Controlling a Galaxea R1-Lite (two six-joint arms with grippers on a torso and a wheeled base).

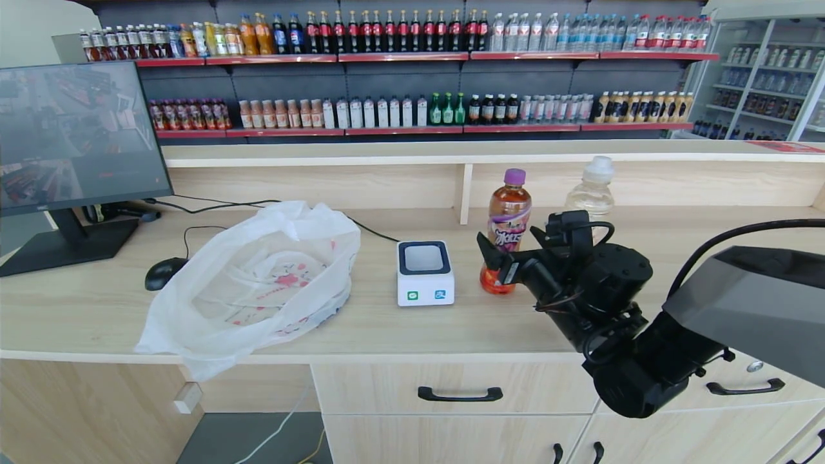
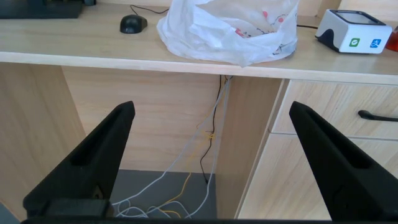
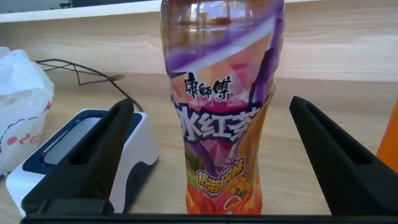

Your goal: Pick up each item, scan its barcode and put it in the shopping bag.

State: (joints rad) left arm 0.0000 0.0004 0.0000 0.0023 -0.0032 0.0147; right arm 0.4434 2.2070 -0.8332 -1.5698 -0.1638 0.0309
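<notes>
Bottle of orange drink (image 1: 508, 222): standing upright on the counter (image 1: 412, 325), right of centre in the head view, with its purple cap on. In the right wrist view its label is facing the camera.
Right gripper (image 1: 512, 250): hanging at the bottle's lower half, coming in from the lower right of the head view. Its two fingers (image 3: 87, 168) are standing wide apart with the bottle between them. A gap is showing on each side in the right wrist view, so nothing is being clamped.
Scanner (image 1: 424, 272): sitting at the centre of the head view, just left of the bottle and apart from it, its window facing up.
Shopping bag (image 1: 258, 283): lying slumped on the counter left of the scanner, white plastic with red print. Its mouth is gaping open and one corner is drooping over the front edge.
Clear bottle (image 1: 592, 190): standing farther back, above and right of the orange one, against the raised ledge.
Left gripper (image 2: 211, 106): hanging low in front of the cabinet, below the counter's edge. Its fingers are spread wide and holding nothing. The bag, the scanner and the mouse are showing beyond it on the counter.
Mouse (image 1: 164, 272): lying just left of the bag.
Monitor (image 1: 77, 135): standing at the upper left of the head view.
Shelves (image 1: 399, 58): running along the top of the head view, carrying rows of drinks.
</notes>
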